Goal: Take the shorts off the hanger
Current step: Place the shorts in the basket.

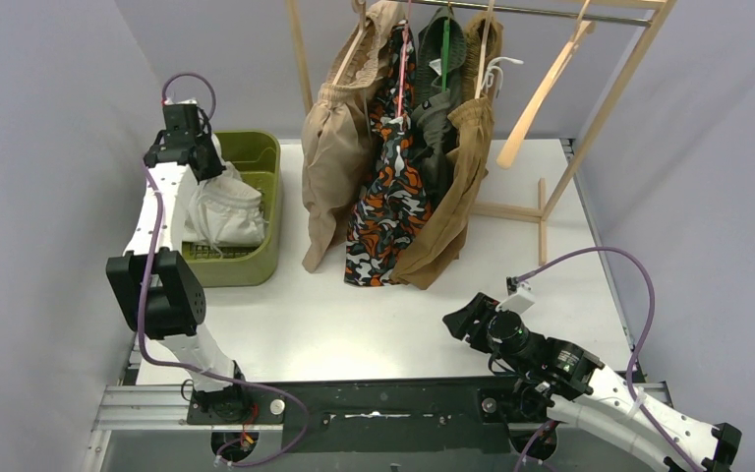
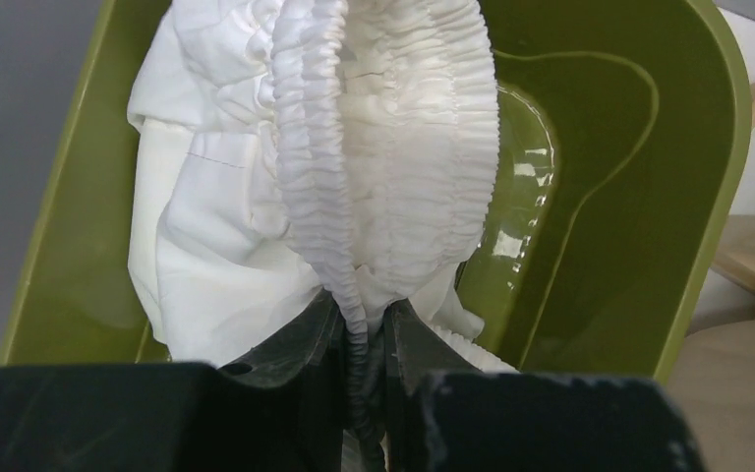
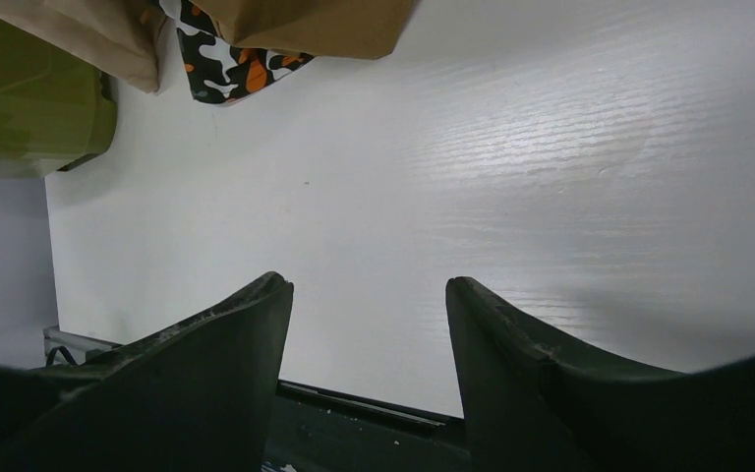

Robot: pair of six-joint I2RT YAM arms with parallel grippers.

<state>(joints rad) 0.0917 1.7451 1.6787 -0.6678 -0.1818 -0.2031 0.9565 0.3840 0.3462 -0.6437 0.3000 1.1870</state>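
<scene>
Two jaws of the left gripper (image 2: 362, 329) clench the white shorts (image 2: 206, 226) by the gathered waistband (image 2: 315, 177), over the green bin (image 2: 639, 197) at ten o'clock. Depositing looks nearly done; next it should let go. At five o'clock the right gripper (image 3: 366, 285) gapes empty; four hung shorts (image 1: 388, 197) wait at twelve.

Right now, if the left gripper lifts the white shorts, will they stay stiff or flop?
Probably floppy: the white shorts drape in soft folds from the left gripper. Likely light, since the cloth looks thin. The gathered waistband, pinched in the shut jaws, should resist slipping.
</scene>
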